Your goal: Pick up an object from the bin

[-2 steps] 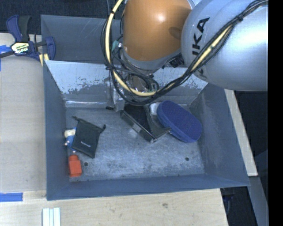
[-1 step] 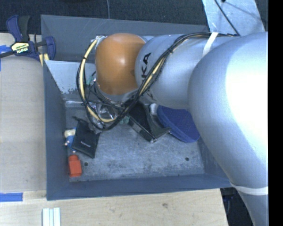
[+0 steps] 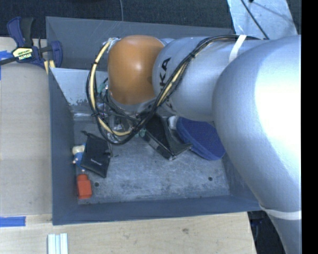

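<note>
I see the gripper (image 3: 115, 127) low in the far-left part of the bin (image 3: 61, 142), under the orange wrist cover (image 3: 131, 67) and its cables. How the jaws stand I cannot tell.

Nearest thing is a black flat block (image 3: 97, 156), just left and nearer, tilted. A small white-and-yellow piece (image 3: 78, 151) lies beside it, and an orange-red block (image 3: 84, 186) nearer, by the left wall.

To the right are a black frame-like piece (image 3: 167, 142) and a blue disc (image 3: 201, 139) — both partly hidden by the arm (image 3: 244, 99).
</note>
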### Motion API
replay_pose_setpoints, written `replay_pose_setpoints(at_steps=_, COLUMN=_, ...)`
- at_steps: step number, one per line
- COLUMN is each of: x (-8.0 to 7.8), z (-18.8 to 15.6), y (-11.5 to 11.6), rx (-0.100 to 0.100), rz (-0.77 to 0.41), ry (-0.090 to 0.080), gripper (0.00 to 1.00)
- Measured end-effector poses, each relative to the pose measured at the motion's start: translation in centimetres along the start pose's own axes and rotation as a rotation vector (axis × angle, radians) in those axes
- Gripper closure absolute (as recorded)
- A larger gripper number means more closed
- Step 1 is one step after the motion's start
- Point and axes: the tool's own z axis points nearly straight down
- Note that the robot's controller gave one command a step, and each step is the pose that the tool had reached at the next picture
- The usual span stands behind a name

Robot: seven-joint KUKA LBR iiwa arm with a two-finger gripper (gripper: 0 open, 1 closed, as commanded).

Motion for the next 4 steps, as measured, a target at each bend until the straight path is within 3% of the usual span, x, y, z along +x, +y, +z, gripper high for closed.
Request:
replay_pose_setpoints(at_steps=1, x=3.7, z=3.4, y=0.7, rx=0.0, rz=-0.209, ry=0.004, gripper=0.0)
replay_pose_setpoints(at_steps=2, x=3.6, z=3.3, y=0.7, rx=0.0, rz=-0.206, ry=0.001, gripper=1.0)
replay_pose_setpoints(at_steps=3, x=2.6, z=-9.9, y=1.1, rx=0.001, rz=-0.224, ry=-0.01, gripper=1.0)
replay_pose_setpoints(at_steps=4, x=-1.6, z=3.6, y=1.4, rx=-0.001, rz=-0.232, ry=0.002, gripper=1.0)
